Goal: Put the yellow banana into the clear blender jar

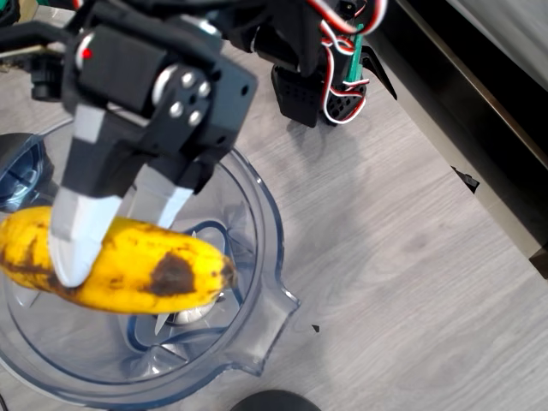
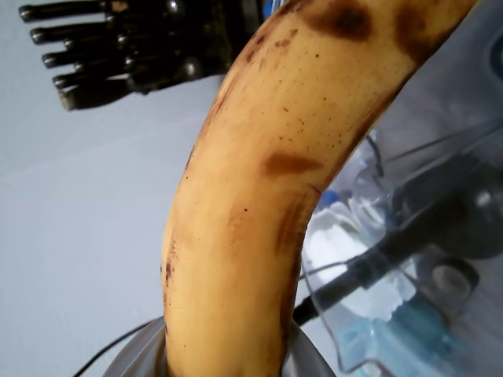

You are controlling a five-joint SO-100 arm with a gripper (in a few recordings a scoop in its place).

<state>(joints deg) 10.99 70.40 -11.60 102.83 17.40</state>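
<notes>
Closest to the overhead camera is the black arm with its claw [image 1: 107,244], whose two pale fingers [image 1: 73,244] reach down and close around the yellow banana [image 1: 128,270], one finger lying over the near face of the fruit towards its left part, the other tucked behind its upper edge. The banana is gripped and lies roughly level, with a large dark bruise towards its right end and brown patches at its left. It sits above the open mouth of the clear blender jar [image 1: 257,214], its right end over the middle, where part of the silver blade [image 1: 184,315] shows beneath it, and its left end reaching the jar's left rim. The jar's pour spout points to the lower right. Below the jar lies the grey wood-grain table [image 1: 385,248].

In the wrist view the banana [image 2: 251,204] rises right in front of the lens, speckled and streaked brown, and beyond it to the right stands the jar's transparent wall [image 2: 416,259].
</notes>
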